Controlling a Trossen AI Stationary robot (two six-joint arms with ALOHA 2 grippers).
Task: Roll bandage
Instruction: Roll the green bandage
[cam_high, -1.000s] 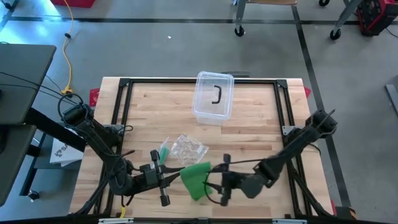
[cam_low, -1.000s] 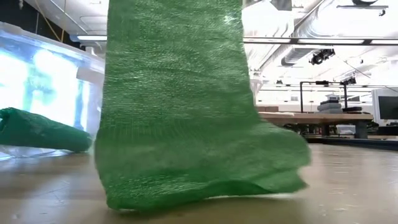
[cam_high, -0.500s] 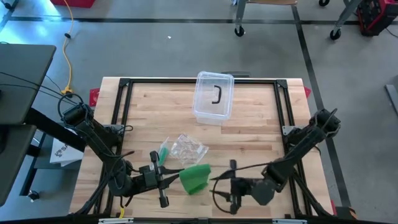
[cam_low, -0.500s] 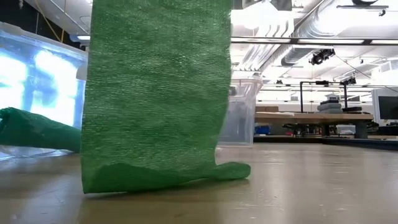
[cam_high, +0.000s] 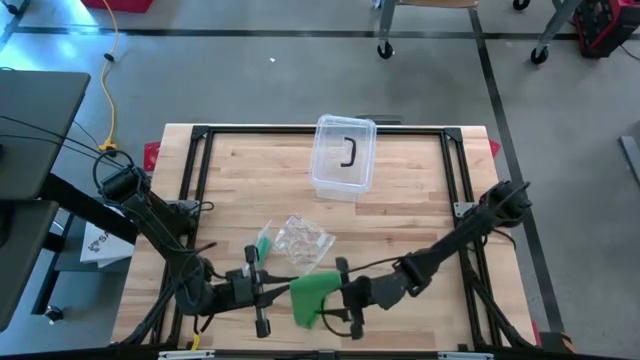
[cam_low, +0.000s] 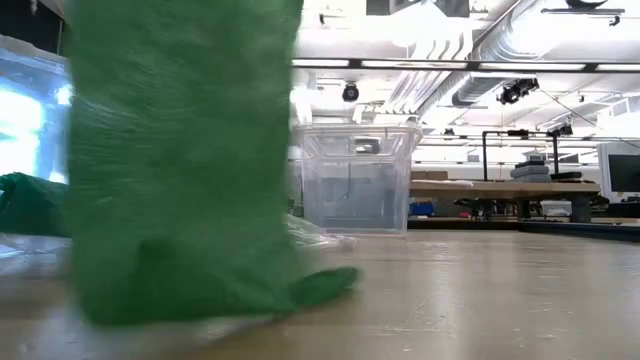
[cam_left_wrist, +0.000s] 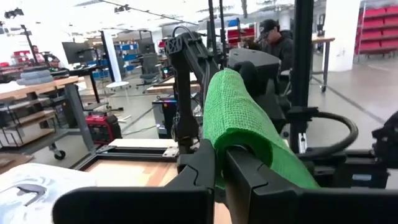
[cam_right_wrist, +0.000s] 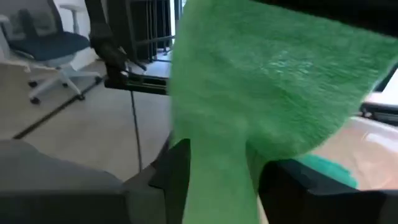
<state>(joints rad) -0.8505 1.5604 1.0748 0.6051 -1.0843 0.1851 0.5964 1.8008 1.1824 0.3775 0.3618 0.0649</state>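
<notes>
A green mesh bandage (cam_high: 312, 293) hangs near the table's front edge, between my two arms. In the low view it falls as a wide strip (cam_low: 180, 160), and its lower end (cam_low: 310, 287) lies on the wood. My left gripper (cam_high: 284, 285) is shut on the strip's upper part, reaching in level from the left. My right gripper (cam_high: 332, 297) is open and comes from the right. Its two fingers stand on either side of the hanging strip (cam_right_wrist: 217, 180). My left gripper pinches the bandage's upper part (cam_left_wrist: 227, 142) between its two shut fingers, reaching in level from the table's left. Beyond the fingertips the cloth arches up and drapes over. It hangs slack, with its lower end on the table. I cannot tell whether my right gripper's fingers (cam_right_wrist: 177, 167) touch the strip between them.
A clear plastic box (cam_high: 343, 155) with a black handle on its lid stands at the middle far side. A crumpled clear wrapper (cam_high: 301, 238) and another green roll (cam_high: 263, 245) lie just beyond my left gripper. Black frame rails (cam_high: 460, 190) run along the table's edges.
My right gripper drew back from the bandage toward the table's right edge, then returned toward the left and now has the strip between its fingers. The hanging strip, which had bulged out to the right, has swung left and hangs narrower. My left gripper kept its hold.
</notes>
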